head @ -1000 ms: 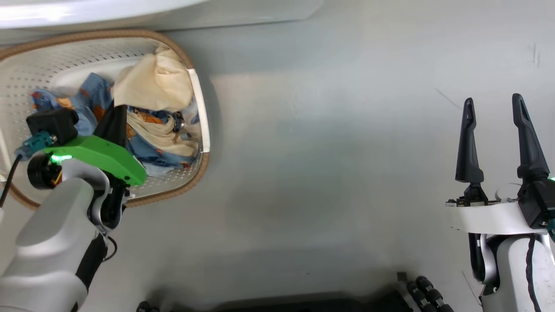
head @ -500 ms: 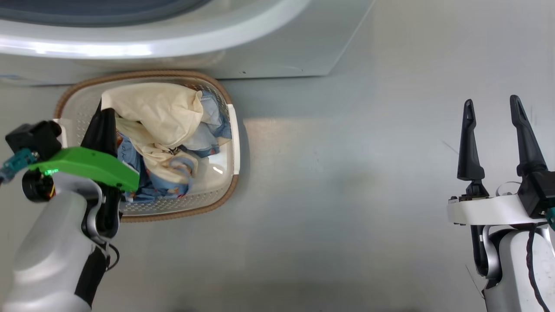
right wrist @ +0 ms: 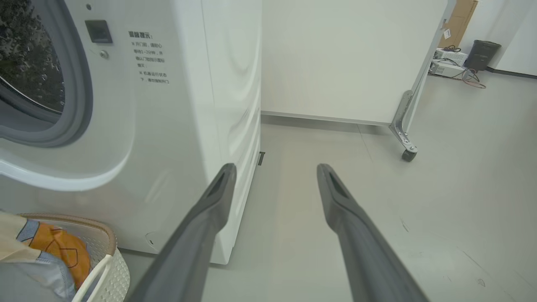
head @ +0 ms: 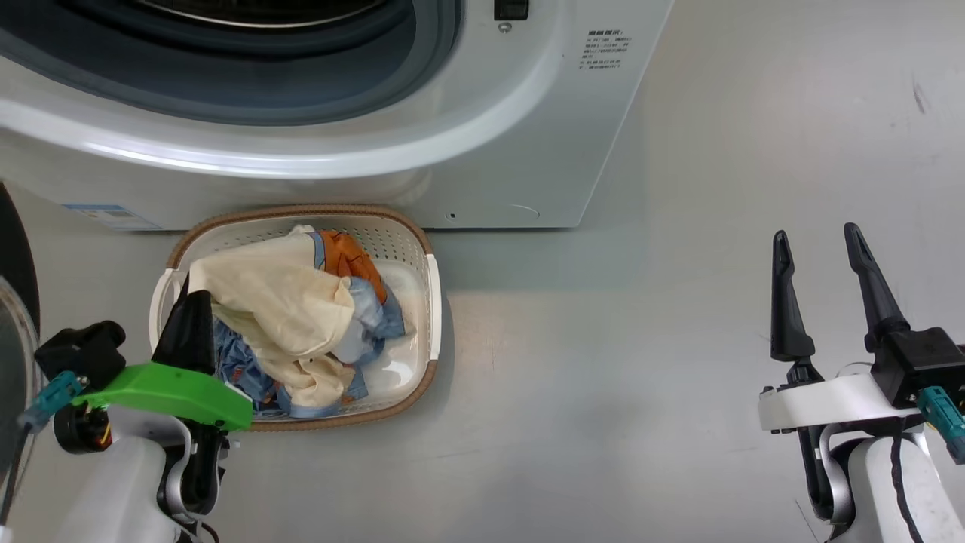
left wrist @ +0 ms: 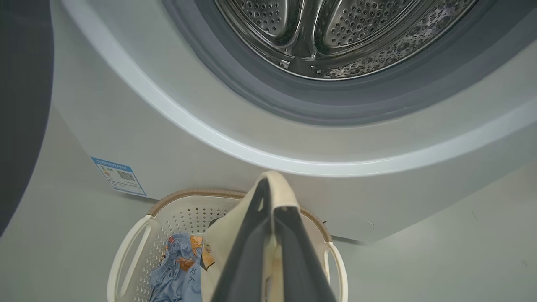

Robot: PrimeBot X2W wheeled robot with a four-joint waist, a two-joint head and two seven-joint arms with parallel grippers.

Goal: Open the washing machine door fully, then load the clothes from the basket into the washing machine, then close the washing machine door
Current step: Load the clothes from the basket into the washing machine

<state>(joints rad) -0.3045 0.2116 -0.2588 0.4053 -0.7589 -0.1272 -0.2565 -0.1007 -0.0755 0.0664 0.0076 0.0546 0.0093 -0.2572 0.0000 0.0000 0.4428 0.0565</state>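
Observation:
My left gripper (head: 194, 305) is shut on the plain cream-yellow piece (head: 275, 317) of the clothes, just above the left side of the basket (head: 433, 302). In the left wrist view the cream cloth (left wrist: 218, 256) drapes over the closed gripper (left wrist: 270, 188). Blue printed garments (head: 369, 317) hang with it and lie in the basket (left wrist: 130, 247). The washing machine (head: 490, 151) stands behind, and its steel drum (left wrist: 327, 37) is exposed. The black rim of the washing machine door (head: 11, 249) shows swung out at the far left. My right gripper (head: 818, 241) stands open and empty over bare floor, far right.
A blue sticker (left wrist: 119, 176) marks the washer's lower left corner. To the right of the washer (right wrist: 188, 105) stands a white panel (right wrist: 344, 58) on a caster (right wrist: 409, 153), with boxes and a dark bin (right wrist: 480, 52) beyond. Grey floor (head: 603, 377) lies between basket and right gripper.
The head camera has risen and tilted up, so the basket slid down the picture and the washer's opening came into view. My left gripper stays shut on the cream piece, lifting it.

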